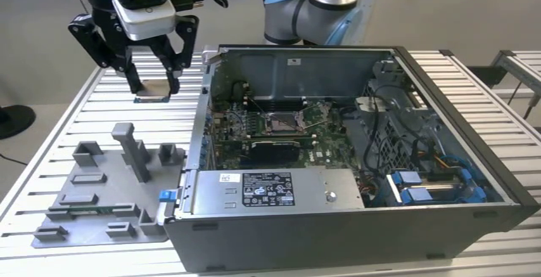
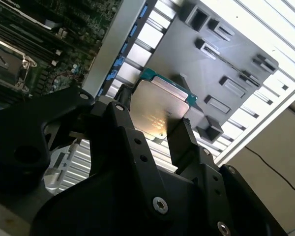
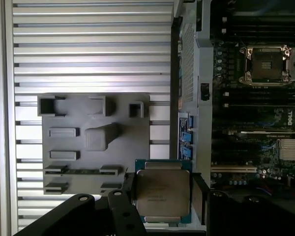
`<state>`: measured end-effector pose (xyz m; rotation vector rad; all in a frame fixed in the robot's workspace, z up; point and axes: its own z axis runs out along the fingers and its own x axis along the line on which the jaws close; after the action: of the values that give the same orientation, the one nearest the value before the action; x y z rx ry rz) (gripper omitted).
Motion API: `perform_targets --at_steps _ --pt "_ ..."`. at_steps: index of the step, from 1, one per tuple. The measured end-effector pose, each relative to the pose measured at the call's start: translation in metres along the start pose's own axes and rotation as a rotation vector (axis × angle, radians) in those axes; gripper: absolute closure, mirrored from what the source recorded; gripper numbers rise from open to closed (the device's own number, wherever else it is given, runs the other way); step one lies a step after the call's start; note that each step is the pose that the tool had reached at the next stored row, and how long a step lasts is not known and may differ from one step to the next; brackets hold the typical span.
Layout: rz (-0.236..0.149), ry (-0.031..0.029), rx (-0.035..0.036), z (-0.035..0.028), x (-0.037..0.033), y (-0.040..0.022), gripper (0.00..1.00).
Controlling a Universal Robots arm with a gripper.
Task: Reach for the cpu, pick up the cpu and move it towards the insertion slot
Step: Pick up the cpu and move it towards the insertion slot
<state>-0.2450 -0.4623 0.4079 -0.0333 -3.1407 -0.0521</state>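
Gripping cpu (image 1: pixel 153 90) flat between gripper (image 1: pixel 153 87) fingers (raised above grey tray (image 1: pixel 101 194)), outside computer case (image 1: pixel 355 182)

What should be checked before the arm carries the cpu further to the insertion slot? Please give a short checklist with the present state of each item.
1. The cpu sits between the fingers of the gripper: ok, in both wrist views.
2. The cpu is lifted off the grey tray: ok, it hangs above the slatted table in the exterior view.
3. The cpu is held level: ok.
4. The insertion slot is uncovered: ok, its dark centre shows.
5. The wire lever is out of the way: cannot tell.
6. The gripper is over the computer case: not ok, it is outside the case wall, on the exterior view's left.
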Motion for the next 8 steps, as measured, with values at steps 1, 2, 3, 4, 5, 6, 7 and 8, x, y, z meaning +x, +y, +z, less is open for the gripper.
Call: perform_targets --at_steps 1,2,3,4,5,6,7,8 --pt "0.000 -0.0001 0.0000 0.0000 -0.0013 0.0000 1.00" --pt "0.000 -0.0001 0.0000 0.0000 -0.0031 0.0001 1.00" --pt "0.000 0.0000 0.0000 0.0000 -0.0051 0.0001 1.00" --pt "0.000 0.0000 0.0000 0.0000 -0.0072 0.0002 1.00" --pt "0.000 0.0000 0.0000 0.0000 -0.0097 0.0002 1.00" --pt "0.000 0.0000 0.0000 0.0000 -0.0124 0.0003 1.00" --pt "0.000 0.0000 0.0000 0.0000 -0.0153 0.0003 1.00" --pt "0.000 0.0000 0.0001 0.0000 -0.0184 0.0004 1.00"
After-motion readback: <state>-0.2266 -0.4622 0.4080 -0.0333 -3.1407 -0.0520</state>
